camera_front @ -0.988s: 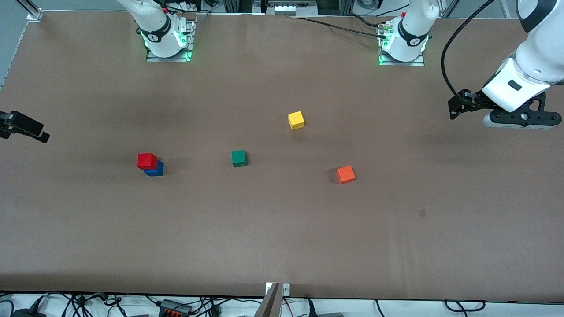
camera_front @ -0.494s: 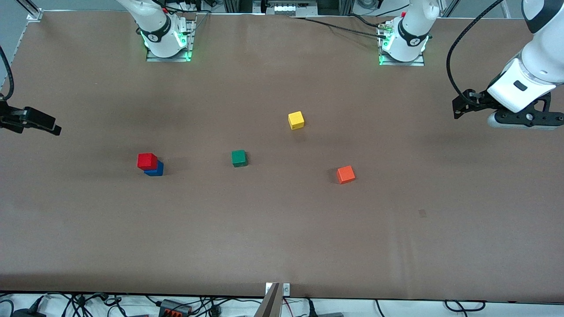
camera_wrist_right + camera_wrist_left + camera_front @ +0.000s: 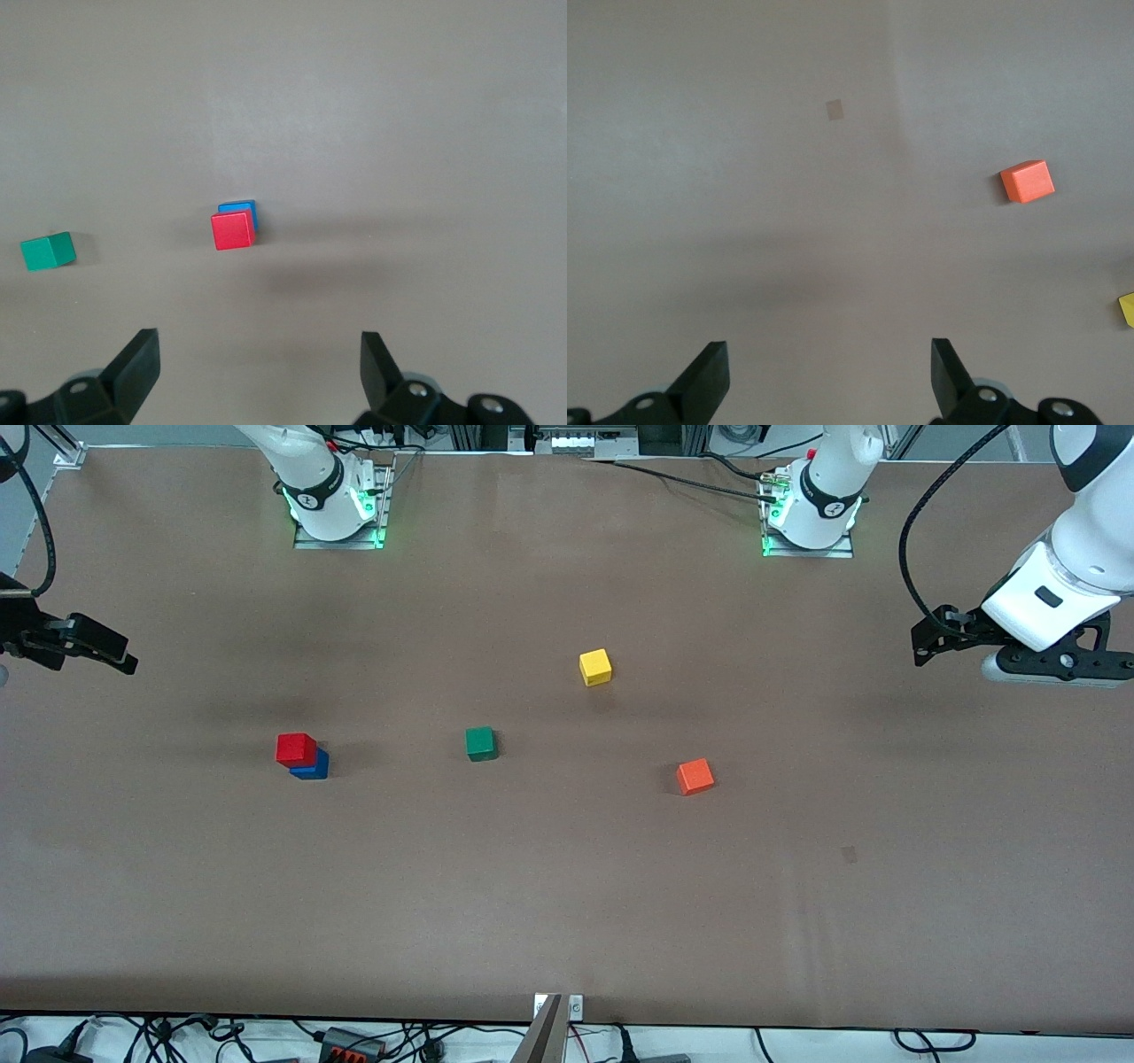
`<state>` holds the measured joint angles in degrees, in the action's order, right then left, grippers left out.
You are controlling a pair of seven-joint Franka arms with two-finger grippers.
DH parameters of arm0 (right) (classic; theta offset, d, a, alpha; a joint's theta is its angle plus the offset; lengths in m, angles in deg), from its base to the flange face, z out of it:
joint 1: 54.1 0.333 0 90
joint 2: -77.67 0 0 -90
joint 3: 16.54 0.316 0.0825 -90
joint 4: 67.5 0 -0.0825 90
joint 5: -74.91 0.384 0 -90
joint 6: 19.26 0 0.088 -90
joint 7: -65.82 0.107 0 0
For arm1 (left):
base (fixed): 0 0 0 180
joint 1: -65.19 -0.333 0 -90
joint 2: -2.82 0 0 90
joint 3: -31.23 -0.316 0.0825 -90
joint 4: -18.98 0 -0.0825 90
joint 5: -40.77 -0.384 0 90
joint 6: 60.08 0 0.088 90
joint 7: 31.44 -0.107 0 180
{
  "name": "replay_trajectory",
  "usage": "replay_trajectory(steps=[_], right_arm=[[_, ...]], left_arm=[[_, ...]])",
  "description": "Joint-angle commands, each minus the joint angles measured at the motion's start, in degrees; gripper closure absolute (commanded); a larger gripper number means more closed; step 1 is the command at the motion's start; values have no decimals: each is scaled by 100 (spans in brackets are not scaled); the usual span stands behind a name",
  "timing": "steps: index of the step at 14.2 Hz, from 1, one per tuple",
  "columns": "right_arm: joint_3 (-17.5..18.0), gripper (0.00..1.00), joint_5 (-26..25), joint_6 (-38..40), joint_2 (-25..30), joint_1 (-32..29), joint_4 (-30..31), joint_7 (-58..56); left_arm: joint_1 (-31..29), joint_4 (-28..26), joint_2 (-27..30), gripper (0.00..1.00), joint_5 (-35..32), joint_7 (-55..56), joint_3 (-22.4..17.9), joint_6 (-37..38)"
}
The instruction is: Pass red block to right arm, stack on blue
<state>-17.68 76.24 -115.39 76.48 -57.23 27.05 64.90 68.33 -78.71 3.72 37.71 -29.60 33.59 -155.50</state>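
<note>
Stack complete: red block (image 3: 295, 748) rests on the blue cube (image 3: 312, 766), both grippers clear and empty.

Nearest the front camera lie the orange-red cube (image 3: 695, 776) and the red-on-blue stack, the stack toward the right arm's end of the table (image 3: 567, 921); the red block sits slightly offset on top, so part of the blue cube shows below it. The green cube (image 3: 480, 743) and then the yellow cube (image 3: 595, 666) lie farther off, untouched because the task does not call for them. The right gripper (image 3: 259, 359) hangs with fingers spread wide over the table edge at its own end, holding nothing. The left gripper (image 3: 830, 367) waits at the left arm's end, fingers wide and empty.
</note>
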Motion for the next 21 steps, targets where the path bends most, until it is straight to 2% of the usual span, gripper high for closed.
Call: replay_trajectory(steps=[1, 4, 6, 12, 15, 21], right_arm=[[105, 0, -81, 67, 215, -117, 231, -57], [113, 0, -98, 60, 277, -108, 239, -66], [122, 0, -142, 25, 294, -100, 239, -40], [122, 0, -160, 25, 338, -100, 230, -49], [122, 0, -160, 42, 338, -108, 230, -49], [113, 0, -133, 68, 198, -117, 81, -93]], left_arm=[[-23, 119, -55, 0, 139, -131, -24, 6], [-41, 136, -38, 0, 192, -148, 28, 6], [-50, 127, -37, 0, 454, -148, -6, -3], [-41, 145, 33, 0, 421, -69, 55, 260], [-41, 356, 24, 0, 421, -60, 64, 489], [-41, 365, 15, 0, 412, -60, 55, 524]])
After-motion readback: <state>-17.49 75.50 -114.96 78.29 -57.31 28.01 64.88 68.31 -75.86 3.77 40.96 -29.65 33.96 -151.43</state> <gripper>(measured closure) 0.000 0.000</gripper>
